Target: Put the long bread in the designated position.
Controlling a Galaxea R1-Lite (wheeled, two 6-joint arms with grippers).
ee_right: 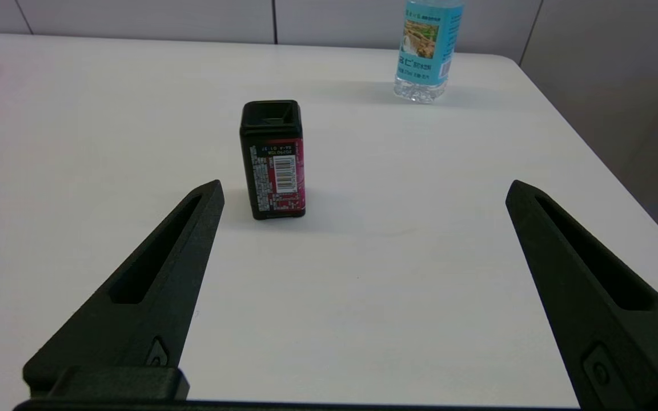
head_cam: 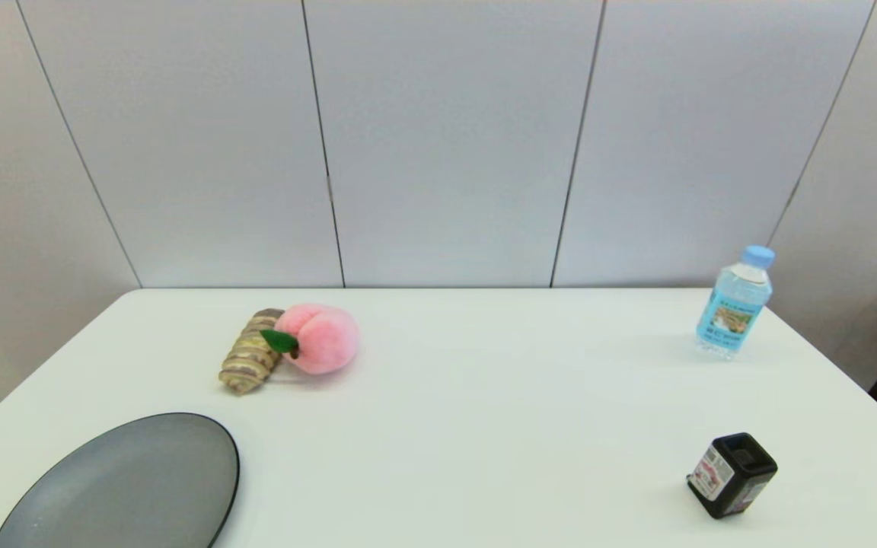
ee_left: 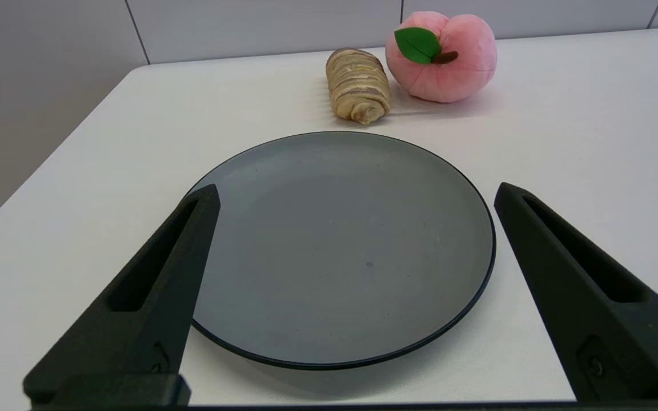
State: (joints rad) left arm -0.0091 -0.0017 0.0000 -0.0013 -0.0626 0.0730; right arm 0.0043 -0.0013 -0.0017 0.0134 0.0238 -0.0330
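Landmark: the dark grey plate (head_cam: 126, 487), front-left on the white table (head_cam: 484, 396).

Left gripper (ee_left: 354, 194) hangs low at the plate's near edge, fingers spread wide with the plate between them, holding nothing; not seen in the head view.

Long bread (head_cam: 250, 352) lies flat on the table just beyond the plate's far rim, apart from it, one end toward the plate. Ungripped.

Pink plush peach (head_cam: 319, 337) is beyond the plate too, right of the bread and touching its far end, green leaf facing the plate.

Black box (head_cam: 731, 473) stands upright well right of the plate, near the front edge.

Right gripper (ee_right: 363, 185) hovers far right of the plate, just in front of the box, fingers spread wide, empty.

Water bottle (head_cam: 735, 303) stands upright farthest from the plate, at the far-right corner.
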